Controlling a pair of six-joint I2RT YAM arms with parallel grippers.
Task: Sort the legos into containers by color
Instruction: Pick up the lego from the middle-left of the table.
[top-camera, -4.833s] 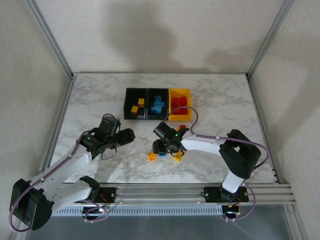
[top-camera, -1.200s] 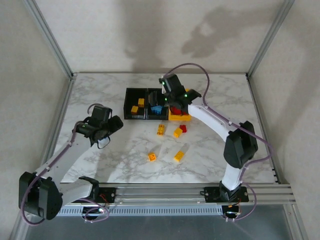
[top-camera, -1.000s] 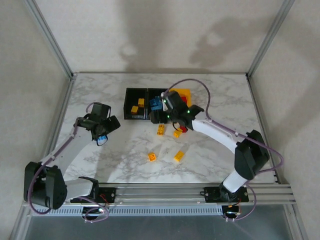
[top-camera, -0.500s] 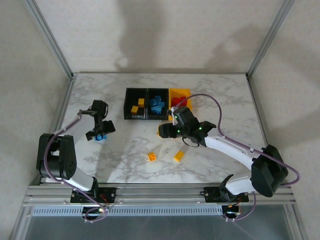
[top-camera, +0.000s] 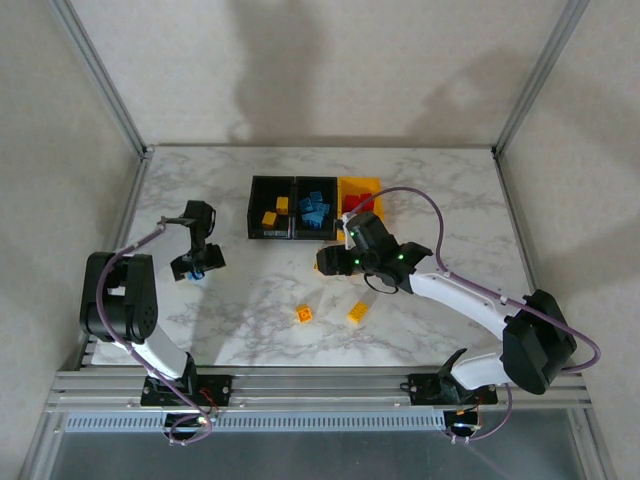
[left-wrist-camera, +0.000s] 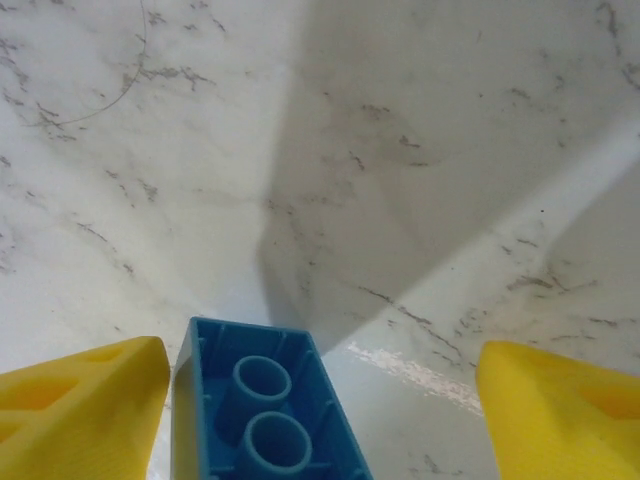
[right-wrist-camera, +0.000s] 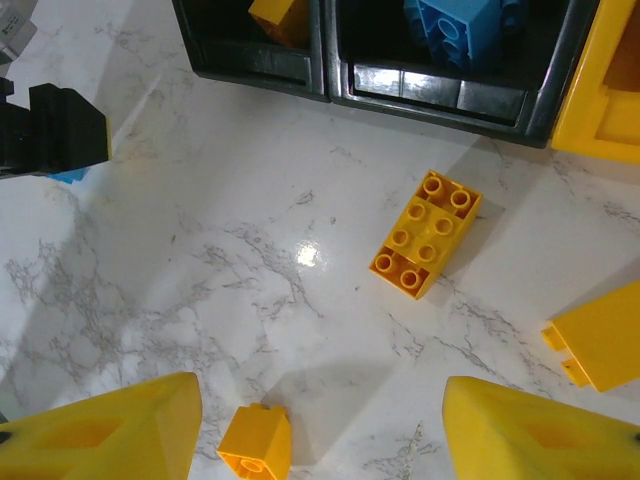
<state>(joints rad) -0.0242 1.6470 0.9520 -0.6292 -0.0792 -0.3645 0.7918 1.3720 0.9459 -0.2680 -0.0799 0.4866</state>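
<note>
From above, the containers (top-camera: 294, 212) stand in a row at the far middle of the marble table (top-camera: 440, 190). Orange bricks lie in the left black one, blue in the middle one and red in the yellow one. The left gripper (top-camera: 197, 265) hangs low over a blue brick (top-camera: 201, 274), well to the left of the bins. The right gripper (top-camera: 338, 262) hovers just in front of them. A square orange brick (top-camera: 304, 314) and a long orange brick (top-camera: 358, 311) lie nearer the bases.

At the left wrist, the blue brick lies hollow side up, just beside one yellow finger (left-wrist-camera: 85, 405). The other finger is well apart, so the jaws are spread and nothing is clamped.

At the right wrist, the jaws are spread wide and empty. A little orange cube (right-wrist-camera: 255, 443) lies between the fingertips, and an eight-stud orange brick (right-wrist-camera: 425, 233) lies just short of the black bins.
</note>
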